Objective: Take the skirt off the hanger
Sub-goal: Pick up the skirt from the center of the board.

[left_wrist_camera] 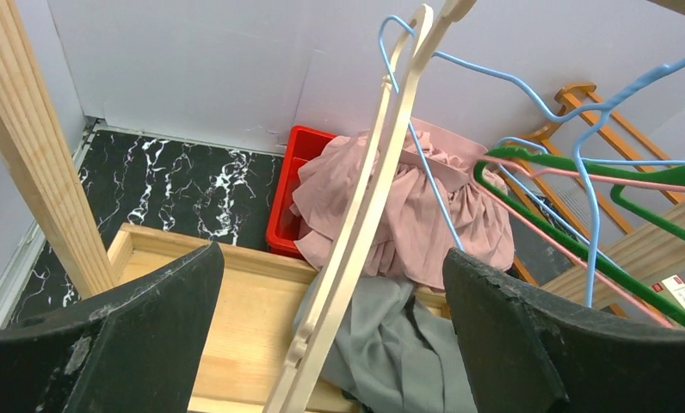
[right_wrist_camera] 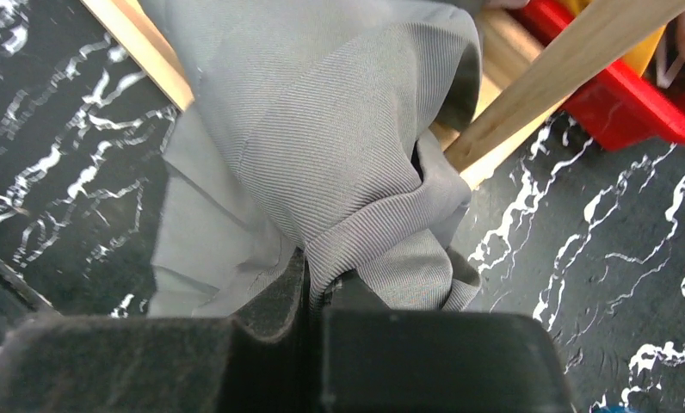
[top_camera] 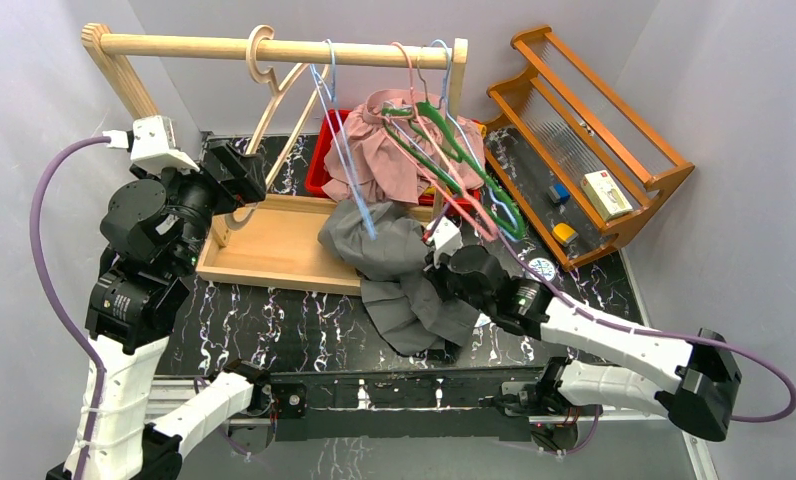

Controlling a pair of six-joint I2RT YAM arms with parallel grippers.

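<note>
Grey ribbed cloth skirt (right_wrist_camera: 339, 155) we see pinched in closed right gripper (right_wrist_camera: 311, 280); left gripper (left_wrist_camera: 330, 258) wide open around cream wooden hanger (left_wrist_camera: 361, 206).

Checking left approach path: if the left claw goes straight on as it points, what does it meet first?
Probably the cream hanger, hanging dead ahead of the open left claw; the grey skirt lies beyond. Depth unclear.

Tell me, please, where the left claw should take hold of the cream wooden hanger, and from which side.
Probably the lower, straight stretch of the cream wooden hanger's sloping arm. It is a thin, flat bar, tilted, and it stands between the fingers of the open left claw. Closing from the near side, with one finger on each flat face, should hold it.
</note>
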